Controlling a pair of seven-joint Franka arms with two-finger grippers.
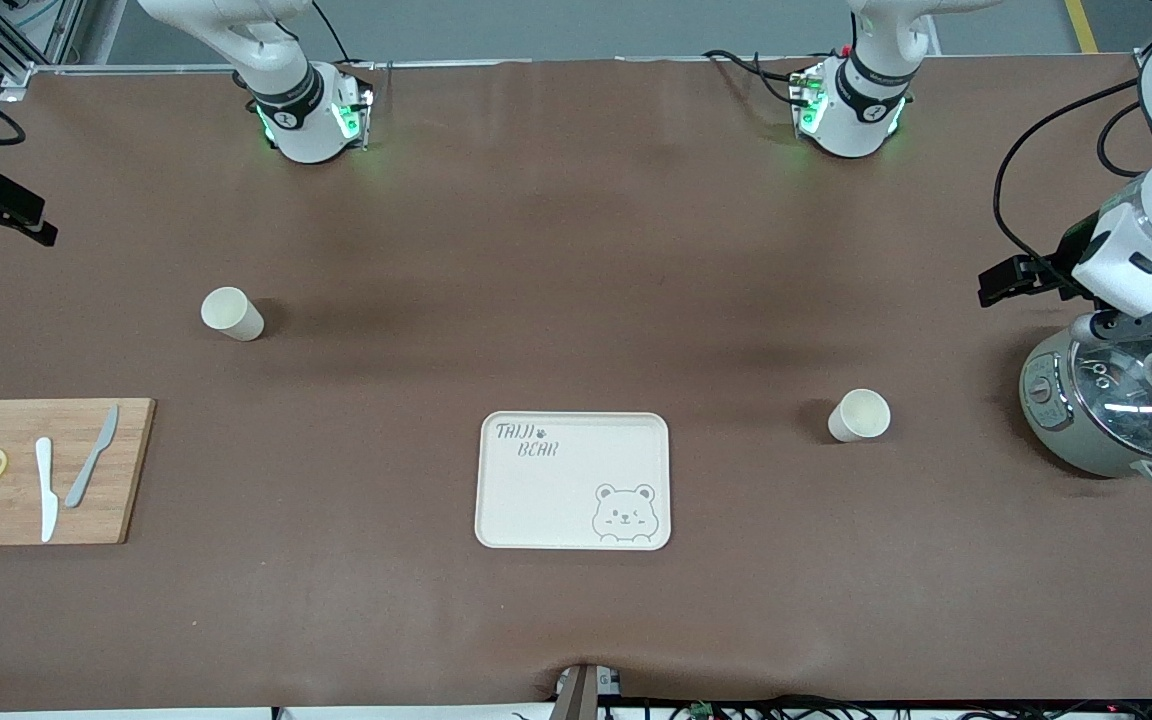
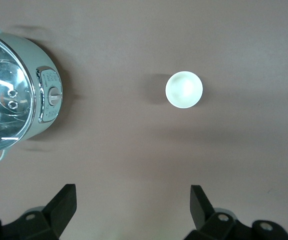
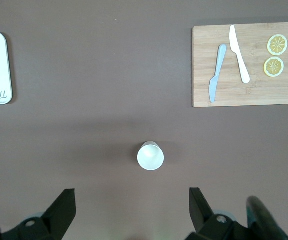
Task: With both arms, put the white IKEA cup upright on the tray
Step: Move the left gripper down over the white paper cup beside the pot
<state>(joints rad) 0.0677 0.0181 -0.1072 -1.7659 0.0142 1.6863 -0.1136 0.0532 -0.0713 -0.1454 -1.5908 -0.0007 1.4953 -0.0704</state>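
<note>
Two white cups stand upright on the table: one point(image 1: 232, 313) toward the right arm's end, one point(image 1: 859, 415) toward the left arm's, with the empty tray point(image 1: 573, 481) between them. High over its cup, the right gripper point(image 3: 128, 207) hangs spread wide, empty. The left gripper point(image 2: 131, 205) hangs likewise near the cooker point(image 1: 1116, 405), so each arm can fetch its own.

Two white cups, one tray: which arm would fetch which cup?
Probably each its own. The left gripper, open, hangs above the cup by the cooker; the right gripper, open, above the cup near the board. Both cups stand upright, off the tray.
</note>
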